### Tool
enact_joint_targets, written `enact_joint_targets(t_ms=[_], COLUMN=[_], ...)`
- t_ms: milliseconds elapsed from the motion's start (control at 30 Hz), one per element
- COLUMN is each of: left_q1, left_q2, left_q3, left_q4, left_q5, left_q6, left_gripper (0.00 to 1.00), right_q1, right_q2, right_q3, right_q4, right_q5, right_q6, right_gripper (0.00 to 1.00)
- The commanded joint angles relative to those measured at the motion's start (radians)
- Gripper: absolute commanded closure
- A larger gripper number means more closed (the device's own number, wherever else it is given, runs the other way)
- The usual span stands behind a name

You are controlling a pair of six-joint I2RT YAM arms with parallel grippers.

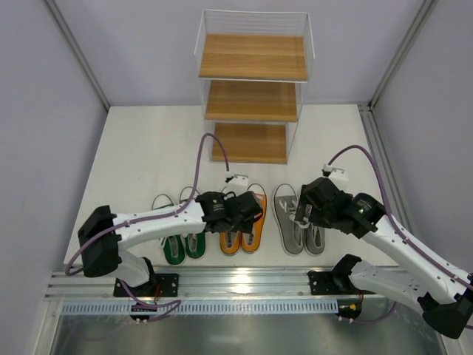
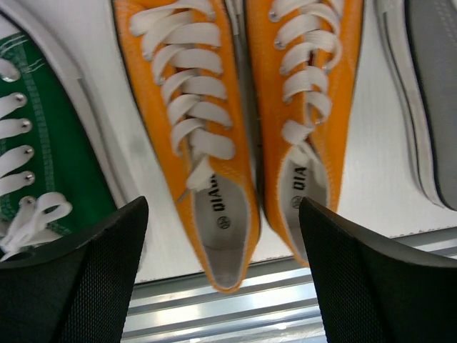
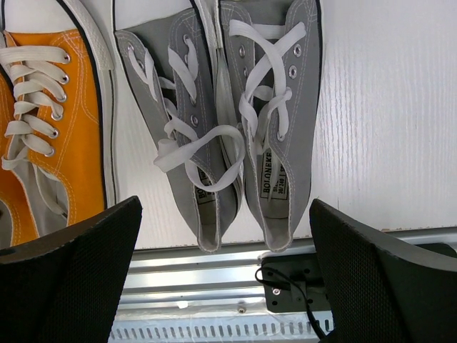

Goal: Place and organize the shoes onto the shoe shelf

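Three pairs of shoes lie in a row near the table's front edge: green [image 1: 177, 248], orange [image 1: 244, 233] and grey [image 1: 299, 229], toes toward the shoe shelf [image 1: 255, 96] at the back centre. All three wooden boards of the shelf are bare. My left gripper [image 1: 240, 211] hovers open over the orange pair. In the left wrist view its fingers [image 2: 86, 286] flank the heels of both orange shoes [image 2: 214, 143] without touching them. My right gripper [image 1: 310, 211] is open above the grey pair [image 3: 278, 107], and nothing is between its fingers [image 3: 385, 279].
An aluminium rail [image 1: 244, 281] runs along the near edge just behind the shoes' heels, with the right arm's black base mount [image 3: 293, 282] on it. Grey walls and metal posts close in the table's sides. A green shoe [image 2: 36, 157] lies left of the orange pair.
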Motion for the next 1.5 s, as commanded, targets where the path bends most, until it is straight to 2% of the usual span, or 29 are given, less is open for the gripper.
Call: enact_joint_targets(t_ms=[0, 100, 300, 500, 600, 633, 700, 800, 933, 1067, 1200, 1467], left_q1=[-0.046, -0.048, -0.048, -0.048, -0.048, -0.047, -0.045, -0.042, -0.042, -0.048, -0.047, -0.004], left_q2=[0.084, 0.123, 0.183, 0.265, 0.298, 0.315, 0.331, 0.348, 0.316, 0.243, 0.224, 0.25], left_q3=[0.109, 0.115, 0.094, 0.06, 0.063, 0.063, 0.074, 0.085, 0.068, 0.007, 0.02, 0.106], left_q4=[-0.01, 0.043, 0.048, 0.141, 0.152, 0.162, 0.162, 0.168, 0.21, 0.311, 0.343, 0.415], left_q5=[-0.126, -0.104, -0.079, -0.031, -0.033, -0.039, -0.048, -0.071, -0.132, -0.275, -0.367, -0.38], left_q6=[-0.064, -0.078, -0.141, -0.138, -0.127, -0.123, -0.118, -0.104, -0.057, -0.003, 0.07, 0.173], left_gripper=[0.16, 0.18, 0.22, 0.35, 0.48, 0.58, 0.68, 1.0, 1.0, 1.0, 1.0, 1.0], right_q1=[-0.003, -0.002, -0.002, -0.002, -0.002, -0.002, -0.002, -0.002, -0.002, 0.0, -0.002, -0.003], right_q2=[-0.007, -0.004, -0.047, -0.09, -0.099, -0.102, -0.11, -0.129, -0.141, -0.146, -0.136, -0.122], right_q3=[0.032, 0.03, 0.013, -0.013, -0.013, -0.013, -0.021, -0.027, -0.028, -0.028, -0.025, -0.007], right_q4=[0.026, 0.023, 0.005, 0.002, -0.008, -0.009, -0.009, -0.008, -0.006, 0.006, 0.017, 0.021], right_q5=[0.03, 0.028, 0.028, 0.017, 0.019, 0.019, 0.016, 0.013, 0.011, 0.011, 0.008, 0.014], right_q6=[-0.018, -0.024, -0.012, 0.007, 0.013, 0.013, 0.015, 0.015, 0.016, 0.013, 0.002, -0.016], right_gripper=[0.0, 0.0, 0.0, 0.0, 0.0, 0.0, 0.0, 0.0, 0.0, 0.0, 0.0, 0.0])
